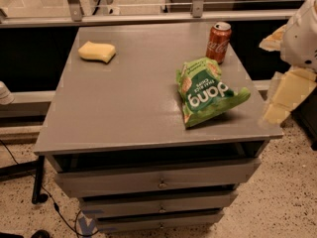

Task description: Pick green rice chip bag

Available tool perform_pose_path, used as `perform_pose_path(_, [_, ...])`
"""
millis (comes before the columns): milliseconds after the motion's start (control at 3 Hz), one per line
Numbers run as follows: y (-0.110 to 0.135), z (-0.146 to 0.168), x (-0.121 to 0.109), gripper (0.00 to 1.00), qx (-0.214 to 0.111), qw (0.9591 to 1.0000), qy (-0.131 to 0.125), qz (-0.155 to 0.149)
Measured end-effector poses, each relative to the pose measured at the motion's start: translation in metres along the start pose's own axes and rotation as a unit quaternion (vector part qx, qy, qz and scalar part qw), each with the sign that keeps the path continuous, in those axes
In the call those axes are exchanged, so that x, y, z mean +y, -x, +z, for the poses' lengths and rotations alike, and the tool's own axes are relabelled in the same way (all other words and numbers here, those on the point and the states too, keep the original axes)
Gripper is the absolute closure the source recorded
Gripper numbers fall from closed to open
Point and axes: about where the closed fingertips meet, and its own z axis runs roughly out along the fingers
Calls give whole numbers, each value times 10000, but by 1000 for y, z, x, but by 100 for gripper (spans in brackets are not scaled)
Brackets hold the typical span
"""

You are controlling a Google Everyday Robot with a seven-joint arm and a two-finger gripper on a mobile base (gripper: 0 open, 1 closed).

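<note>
Starting at the jaws: they sit out at the end of the pale arm (290, 90), off to the right of the red cola can (218, 42) and past the bench (129, 103) edge, a little nearer the camera than the can. They hold nothing, and they are fully open. Next in is the target, the green rice chip bag (208, 90). It lies flat just in front of the can, close but not touching, toward the near right corner. I'd judge it light, air-puffed and crinkly, with a slick film that gives under pressure and brittle chips inside, so a gentle squeeze is called for. The likeliest hold is across the puffed middle, or else the flattened sealed end pointing right, the end nearest the arm. It is bright green, with white "dang" lettering running sideways and round beige chips pictured at the end toward the can. It is plainly bigger than the can. Far left of the can sits a yellow sponge (97, 51), well clear of any reach.
</note>
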Motion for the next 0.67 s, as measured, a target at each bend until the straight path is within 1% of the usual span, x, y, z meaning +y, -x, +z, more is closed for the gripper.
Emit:
perform_pose_path(333, [22, 37, -9, 0, -593, 9982, -42, 39])
perform_pose_path(667, [41, 73, -27, 0, -1014, 9947, -140, 94])
